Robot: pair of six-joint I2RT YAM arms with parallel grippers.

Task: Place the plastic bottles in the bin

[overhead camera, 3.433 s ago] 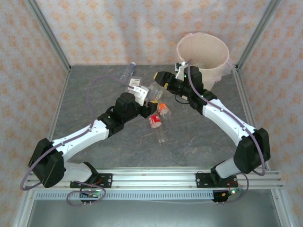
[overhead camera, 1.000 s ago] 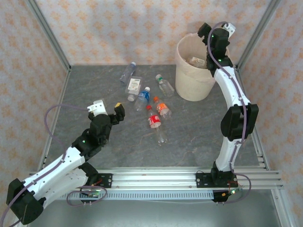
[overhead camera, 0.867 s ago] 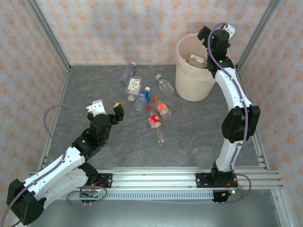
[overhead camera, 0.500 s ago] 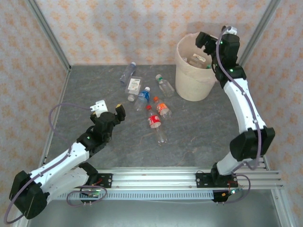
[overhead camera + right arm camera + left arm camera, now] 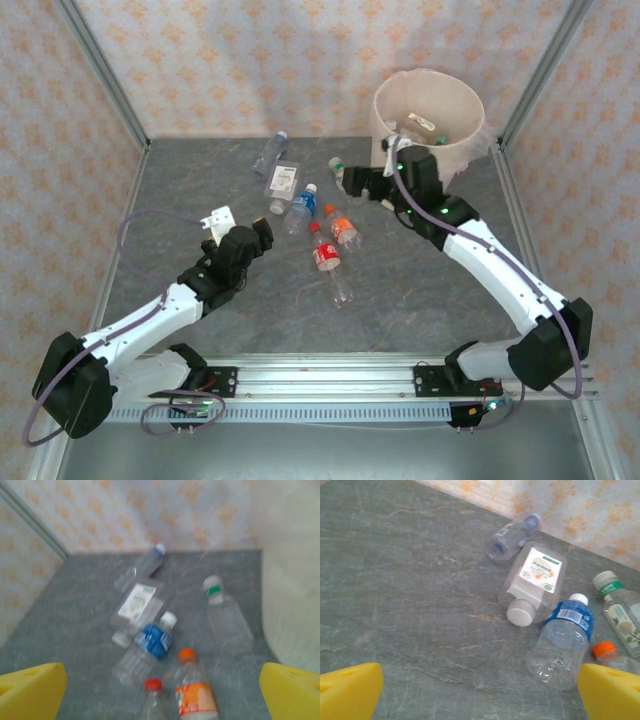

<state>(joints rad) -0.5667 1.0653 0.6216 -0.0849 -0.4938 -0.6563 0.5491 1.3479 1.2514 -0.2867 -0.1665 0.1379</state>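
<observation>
Several clear plastic bottles lie in a loose group on the grey floor. They are a purple-capped bottle [image 5: 268, 153], a white-labelled bottle [image 5: 284, 182] [image 5: 536, 580], a blue-labelled bottle [image 5: 302, 205] [image 5: 565, 640] [image 5: 150, 642], a green-capped bottle [image 5: 620, 612] [image 5: 225, 615], an orange-labelled bottle [image 5: 344, 229] [image 5: 195, 692] and a red-labelled bottle [image 5: 326, 255]. The cream bin [image 5: 455, 150] stands at the back right with bottles inside. My left gripper [image 5: 255, 234] [image 5: 480, 700] is open and empty, just short of the blue-labelled bottle. My right gripper [image 5: 358, 183] [image 5: 162, 695] is open and empty above the green-capped bottle.
Metal frame posts and patterned walls close off the floor on three sides. The bin wall [image 5: 295, 605] rises close to the right of my right gripper. Bare grey floor lies to the left [image 5: 180, 190] and at the front right [image 5: 430, 290].
My right arm has come down from over the bin to the bottle group. My left arm has drawn back from the bottles. The bottles on the floor have not moved.
</observation>
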